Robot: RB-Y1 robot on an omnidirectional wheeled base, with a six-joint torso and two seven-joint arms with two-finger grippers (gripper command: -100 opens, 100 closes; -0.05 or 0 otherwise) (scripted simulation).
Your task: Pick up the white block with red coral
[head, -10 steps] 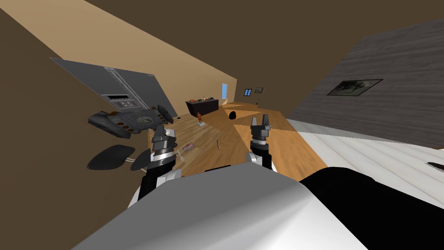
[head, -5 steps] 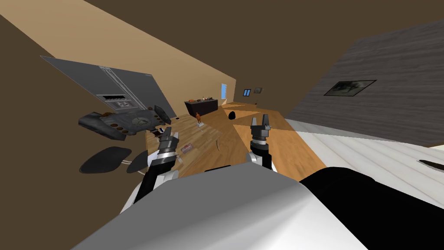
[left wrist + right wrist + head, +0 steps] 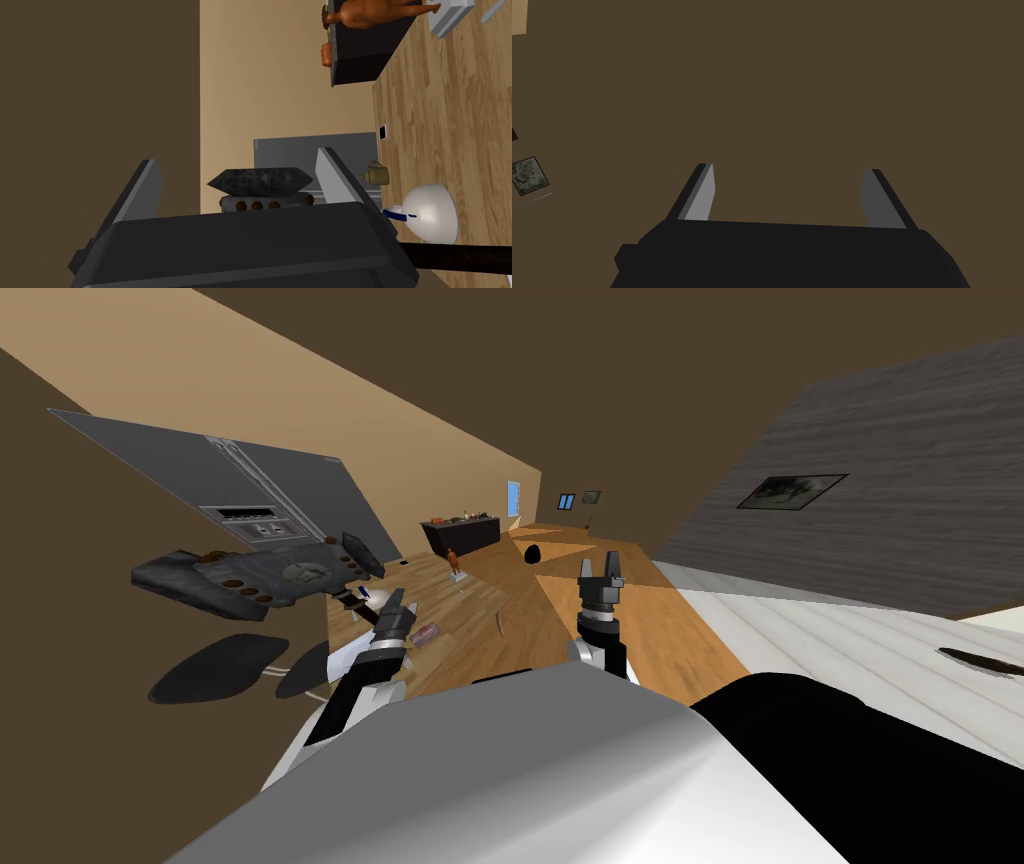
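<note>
The pick-up looks barely begun. The white block with red coral (image 3: pixel 457 566) stands on the wooden surface (image 3: pixel 520 623) just in front of the dark cabinet (image 3: pixel 465 534), touched by nothing. The left gripper (image 3: pixel 398 608), fingers spread and empty, hovers well short of that cabinet. The right gripper (image 3: pixel 598 570), likewise spread and empty, is also well apart from it. Reaching, closing and lifting are all left to do.

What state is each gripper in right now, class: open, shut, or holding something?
Left gripper: open, holding nothing.
Right gripper: open, holding nothing.
</note>
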